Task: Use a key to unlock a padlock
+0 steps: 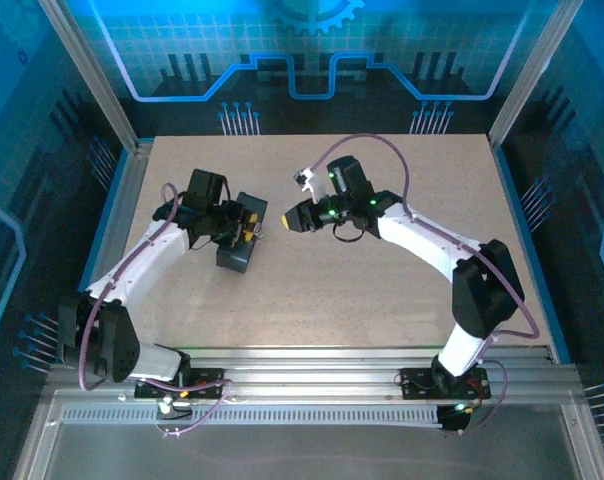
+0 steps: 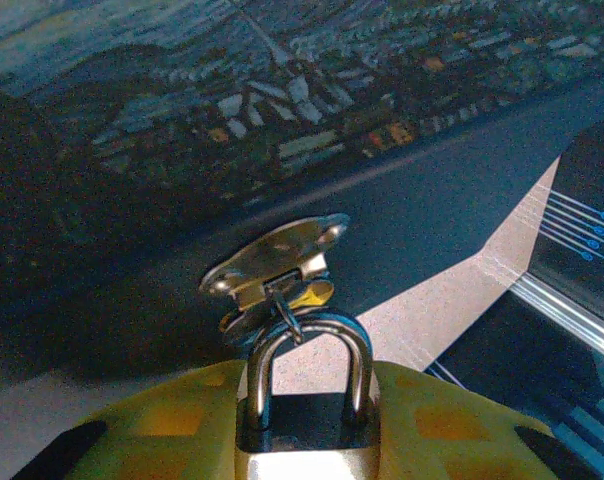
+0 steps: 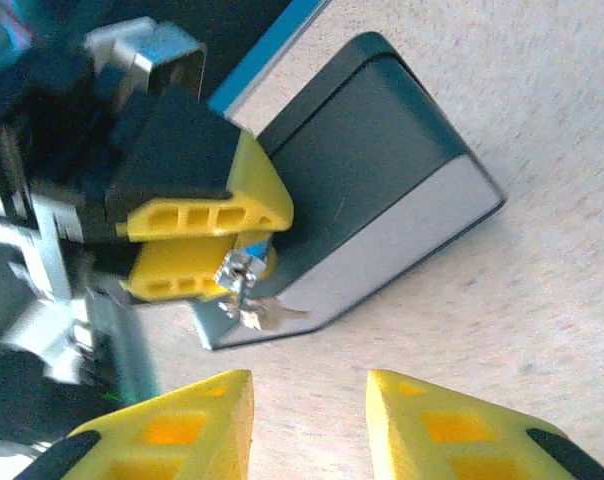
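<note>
The silvery padlock point(image 2: 308, 455) is clamped between my left gripper's point(image 2: 308, 425) yellow fingers, and its shackle point(image 2: 354, 345) passes through the metal hasp point(image 2: 277, 255) of the dark blue tin box point(image 2: 182, 120). In the right wrist view, the padlock point(image 3: 236, 272) pokes out between the left fingers point(image 3: 207, 215). The small key point(image 3: 267, 314) hangs from its underside, by the box point(image 3: 382, 170). My right gripper point(image 3: 310, 420) is open a short way from the key, touching nothing. From above, the left gripper point(image 1: 247, 226) is at the box point(image 1: 235, 250) and the right gripper point(image 1: 288, 217) faces it.
The box hangs above the beige tabletop point(image 1: 362, 290), left of centre. Metal frame rails point(image 1: 112, 230) border the table on both sides, and a blue patterned wall stands behind it.
</note>
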Controlling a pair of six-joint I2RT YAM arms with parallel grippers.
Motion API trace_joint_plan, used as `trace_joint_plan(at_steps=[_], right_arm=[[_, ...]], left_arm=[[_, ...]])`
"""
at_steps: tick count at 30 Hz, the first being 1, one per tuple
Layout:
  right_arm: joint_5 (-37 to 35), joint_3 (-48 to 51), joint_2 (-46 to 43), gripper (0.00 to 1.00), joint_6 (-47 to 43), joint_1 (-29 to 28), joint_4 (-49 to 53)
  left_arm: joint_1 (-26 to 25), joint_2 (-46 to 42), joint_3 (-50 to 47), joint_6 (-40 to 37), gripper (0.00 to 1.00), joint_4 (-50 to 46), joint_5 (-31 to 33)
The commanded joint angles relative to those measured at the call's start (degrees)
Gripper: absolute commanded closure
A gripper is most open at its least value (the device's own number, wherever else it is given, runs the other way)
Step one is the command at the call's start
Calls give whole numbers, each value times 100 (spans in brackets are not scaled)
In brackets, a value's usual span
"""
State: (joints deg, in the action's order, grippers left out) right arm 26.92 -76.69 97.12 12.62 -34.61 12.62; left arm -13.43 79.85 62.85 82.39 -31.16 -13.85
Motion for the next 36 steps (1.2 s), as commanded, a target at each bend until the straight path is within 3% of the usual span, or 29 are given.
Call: trace_joint_plan(at_steps=[1,6,14,21,36], right_arm=[[-754,279,-413,65,-2442,-253,173],[-1285,1426,-901,67,-4191,-676,-1662],[-1848,1729,-877,67,-5309,-1078,-2759],[-2017,1431,-640,68,-5794,-1312,-2636],[-1795,1137,-302,71,-5952,-1407,-2301]], left_arm=[[34,-23,309,-150,100,-44,-379],[34,-21,383,-139,100,-259,-425],[34,-84,518,-163,100,-469,-391],[33,-93,491,-134,100,-409,-400],[34,-62,482,-66,100,-290,-435]])
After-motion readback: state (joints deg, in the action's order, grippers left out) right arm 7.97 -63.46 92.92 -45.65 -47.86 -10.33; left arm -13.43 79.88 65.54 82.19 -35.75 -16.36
